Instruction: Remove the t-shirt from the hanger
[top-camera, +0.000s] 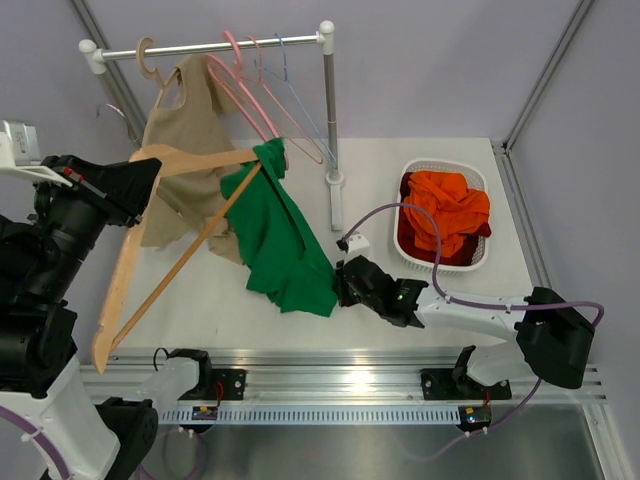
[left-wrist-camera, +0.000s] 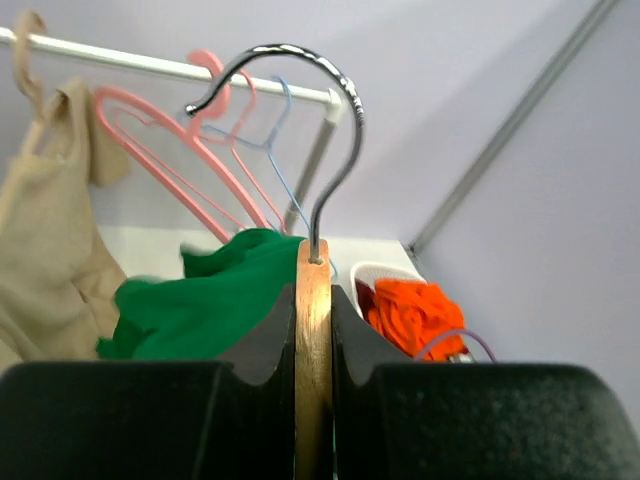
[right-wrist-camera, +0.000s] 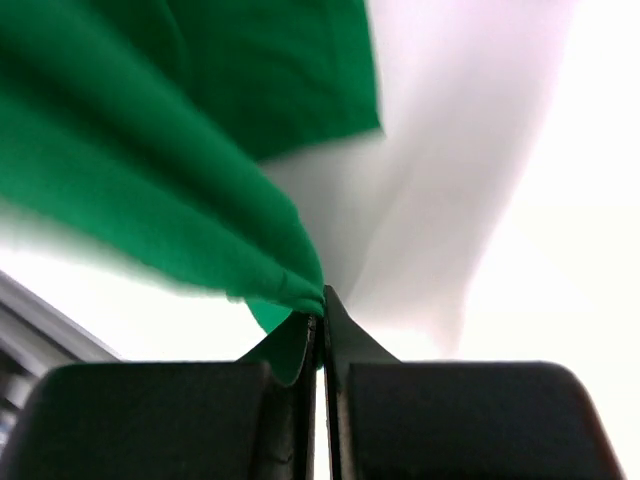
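Observation:
The wooden hanger (top-camera: 175, 158) is held tilted above the table's left side, its metal hook (left-wrist-camera: 330, 120) upright in the left wrist view. My left gripper (top-camera: 143, 178) is shut on the hanger's neck (left-wrist-camera: 312, 340) just below the hook. The green t-shirt (top-camera: 280, 235) hangs from only the hanger's right end and drapes down to the table; it also shows in the left wrist view (left-wrist-camera: 200, 300). My right gripper (top-camera: 342, 280) is shut on the t-shirt's lower right edge (right-wrist-camera: 200, 190), its jaws (right-wrist-camera: 322, 305) pinching a fold.
A clothes rail (top-camera: 230, 43) at the back holds the beige top (top-camera: 180, 130), pink hangers (top-camera: 250, 90) and a thin blue one. Its pole (top-camera: 330, 110) stands mid-table. A white basket (top-camera: 480, 180) with orange cloth (top-camera: 450, 205) sits at the right.

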